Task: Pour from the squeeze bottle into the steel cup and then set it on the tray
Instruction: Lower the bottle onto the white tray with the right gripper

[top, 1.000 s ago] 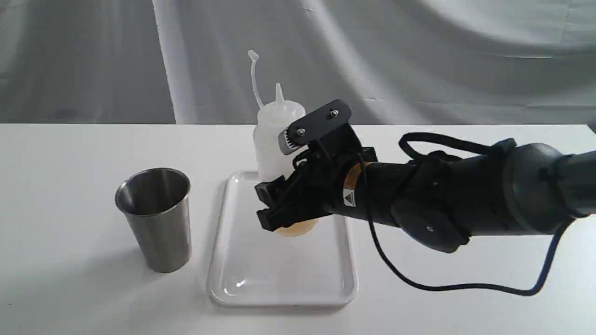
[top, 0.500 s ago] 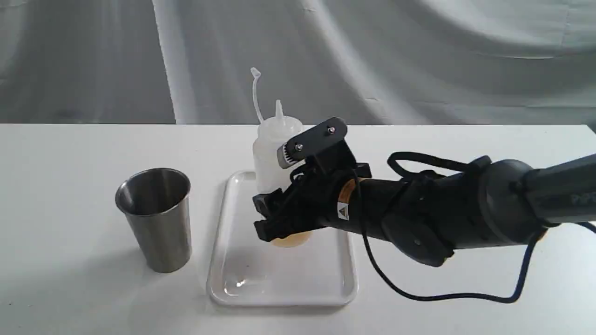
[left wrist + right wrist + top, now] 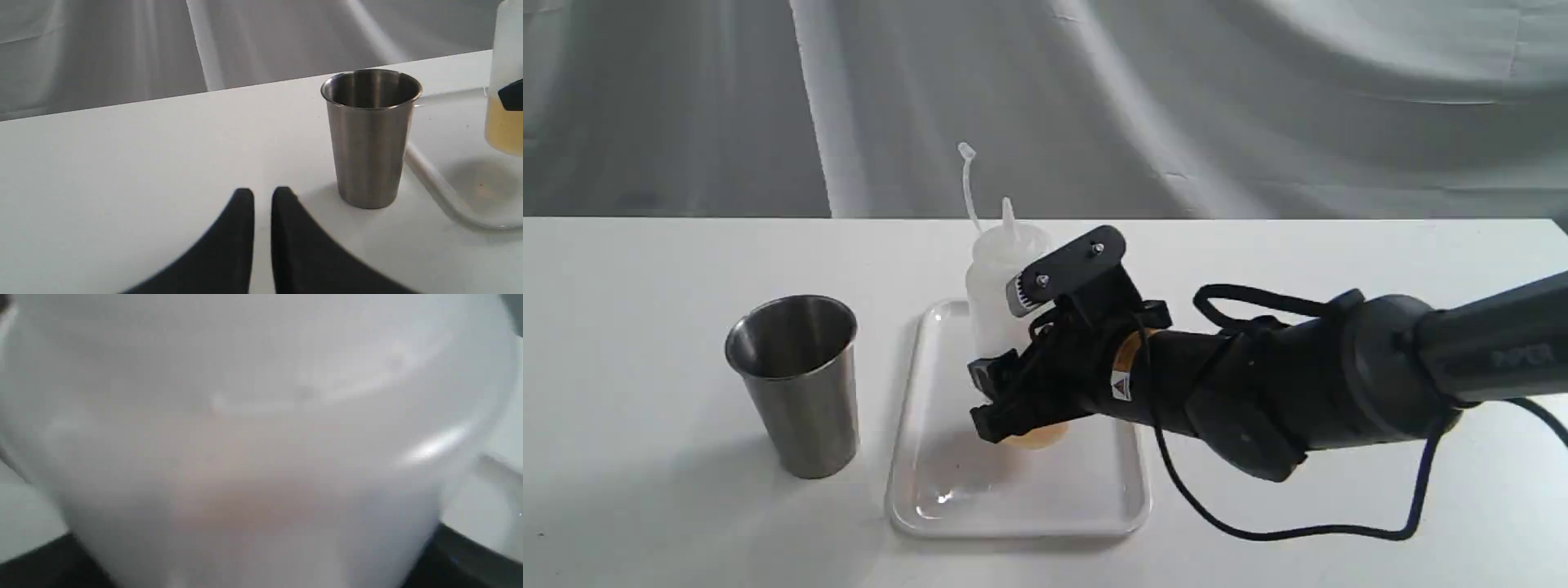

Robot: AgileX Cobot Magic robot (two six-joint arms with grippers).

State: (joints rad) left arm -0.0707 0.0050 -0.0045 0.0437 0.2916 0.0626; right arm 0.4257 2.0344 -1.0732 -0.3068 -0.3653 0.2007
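Hanging upright in the right claw [image 3: 996, 398], the squeeze bottle [image 3: 1001, 278] sits over the middle of the white tray [image 3: 1013, 502], with a little amber liquid in its base and its nozzle pointing up. Its shadow on the tray suggests the base is just above the surface, though contact cannot be ruled out. The claw's fingers are closed on the bottle's lower body, one each side. The steel cup [image 3: 800, 384] stands upright on the bench [image 3: 645, 261] just beside the tray, away from the arm; its contents cannot be seen. The left claw [image 3: 262, 196] is held well above the bench, pointing nearly level with the cup off to the right of its fingers, the fingers almost together and holding nothing. The step in hand looks like the setting down. The next move calls for lowering the bottle until it stands flat, then opening the fingers and backing away without tipping it.
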